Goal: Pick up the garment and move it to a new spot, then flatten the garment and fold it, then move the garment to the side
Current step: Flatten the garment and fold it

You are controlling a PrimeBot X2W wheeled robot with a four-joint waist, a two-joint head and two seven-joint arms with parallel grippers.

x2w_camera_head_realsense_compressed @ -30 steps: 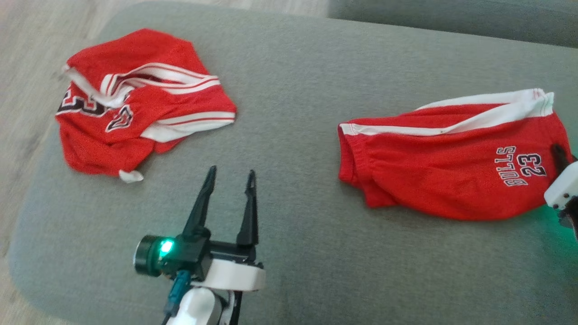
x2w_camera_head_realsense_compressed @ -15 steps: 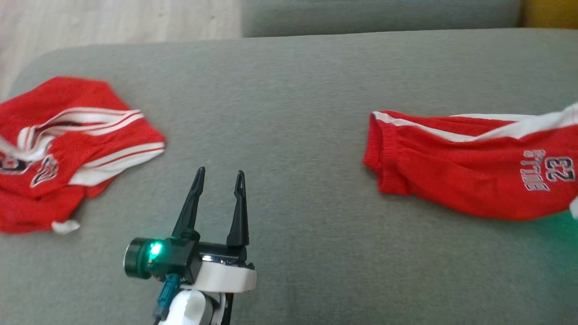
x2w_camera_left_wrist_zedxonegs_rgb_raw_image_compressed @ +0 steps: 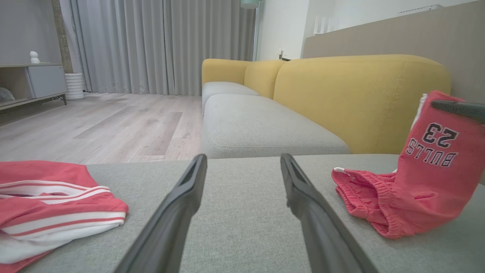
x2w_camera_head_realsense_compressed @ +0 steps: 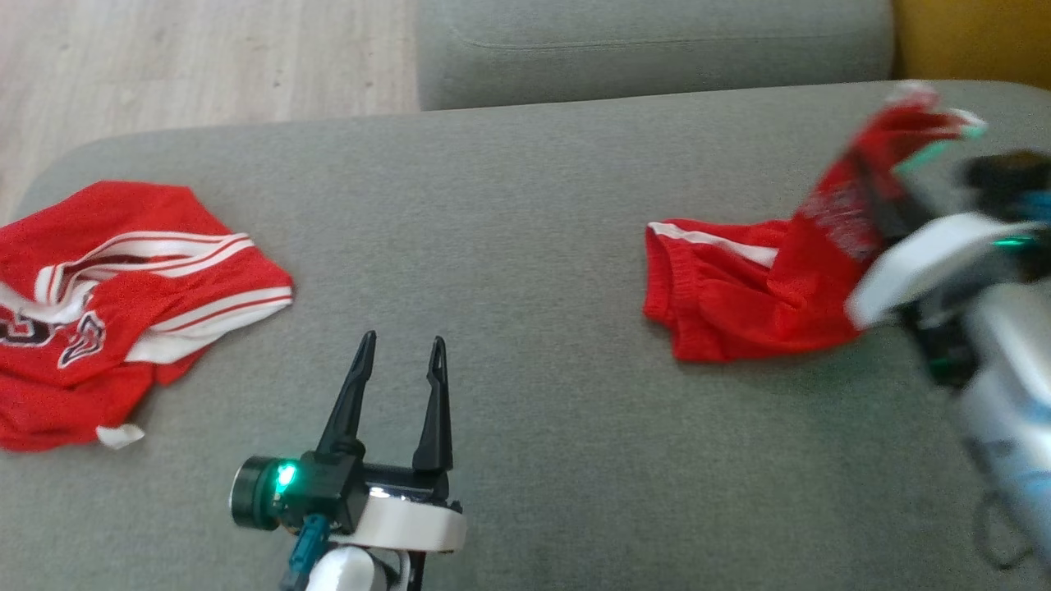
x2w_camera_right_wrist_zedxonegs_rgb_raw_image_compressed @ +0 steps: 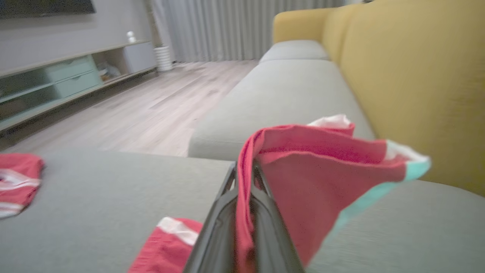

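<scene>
Pinching red shorts (x2w_camera_head_realsense_compressed: 739,295) w/ R gripper (x2w_camera_right_wrist_zedxonegs_rgb_raw_image_compressed: 244,172), one end lifted, rest on grey cushion (x2w_camera_head_realsense_compressed: 534,246), right side. L gripper (x2w_camera_head_realsense_compressed: 402,349) wide open, empty, over cushion. Jersey (x2w_camera_head_realsense_compressed: 123,304) lies far left.

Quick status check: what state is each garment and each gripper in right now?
Red Bulls shorts: one end lifted, waistband end resting on the grey cushion.
Red jersey: crumpled on the cushion, untouched.
Right gripper: shut on the shorts.
Left gripper: open, empty.
</scene>
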